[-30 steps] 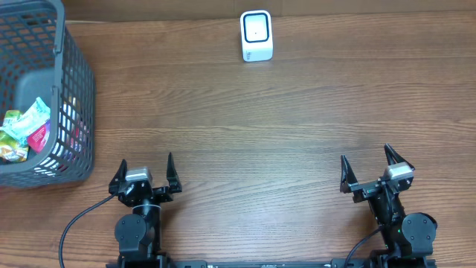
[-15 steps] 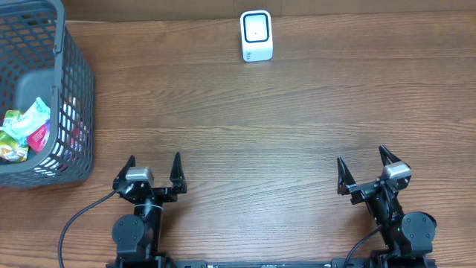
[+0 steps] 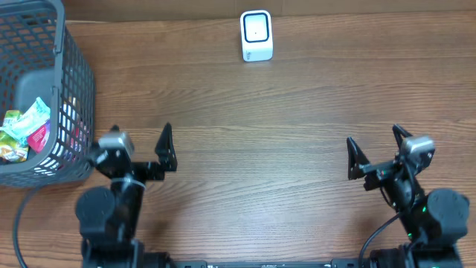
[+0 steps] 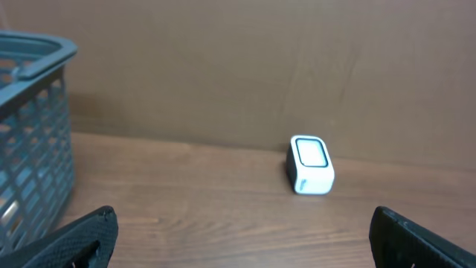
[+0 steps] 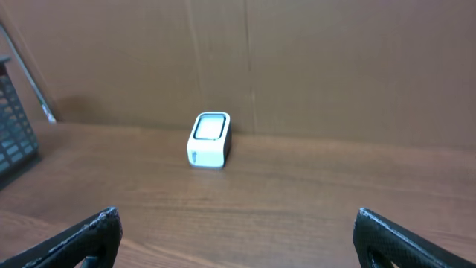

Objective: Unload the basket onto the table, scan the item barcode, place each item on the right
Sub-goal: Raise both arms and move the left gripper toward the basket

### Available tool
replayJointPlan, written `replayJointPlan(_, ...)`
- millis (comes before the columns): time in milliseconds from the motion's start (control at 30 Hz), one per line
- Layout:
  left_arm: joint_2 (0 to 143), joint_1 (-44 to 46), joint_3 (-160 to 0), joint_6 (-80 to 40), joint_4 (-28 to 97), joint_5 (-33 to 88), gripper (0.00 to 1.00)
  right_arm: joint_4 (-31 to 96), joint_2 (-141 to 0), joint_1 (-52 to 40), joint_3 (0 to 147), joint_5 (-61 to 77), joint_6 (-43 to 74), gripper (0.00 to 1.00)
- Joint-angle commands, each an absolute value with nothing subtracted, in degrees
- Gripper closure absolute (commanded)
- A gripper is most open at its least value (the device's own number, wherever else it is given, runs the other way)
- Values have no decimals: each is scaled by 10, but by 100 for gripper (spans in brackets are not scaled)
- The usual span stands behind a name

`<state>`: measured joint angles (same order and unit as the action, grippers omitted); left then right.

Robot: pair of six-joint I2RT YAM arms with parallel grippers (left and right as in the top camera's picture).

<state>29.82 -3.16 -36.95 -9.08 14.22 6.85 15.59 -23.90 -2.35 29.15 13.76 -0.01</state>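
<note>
Left claw [image 4: 242, 227] and right claw [image 5: 238, 223] gape apart, empty; the basket [image 3: 78, 89] is cropped, its packets [image 3: 26, 126] half-hidden by mesh.

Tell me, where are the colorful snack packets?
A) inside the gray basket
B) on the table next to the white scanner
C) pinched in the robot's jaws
A: the colorful packets lie on the bottom of the gray basket, well away from the white scanner at the far side of the table.
</note>
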Motion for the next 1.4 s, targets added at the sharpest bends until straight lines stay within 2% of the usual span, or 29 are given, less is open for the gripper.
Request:
replayJointPlan(0, 372, -38, -467, -90, 178, 112, 0, 196, -303, -26, 382, 142, -1, 0)
replayJointPlan(233, 531, -38, -682, -55, 331, 128, 0, 330, -442, -26, 555, 142, -5, 0)
replayJointPlan(500, 722, -38, -968, -31, 564, 132, 0, 495, -599, -26, 748, 142, -5, 0)
replayJointPlan(667, 822, -38, -1125, -16, 690, 132, 0, 555, -667, -26, 818, 143, -4, 0)
replayJointPlan(1267, 907, -37, -1157, -11, 691, 132, 0, 549, -689, -26, 821, 181, 2, 0)
replayJointPlan(1367, 905, -37, -1160, 31, 684, 131, 0, 558, -689, -25, 821, 181, 2, 0)
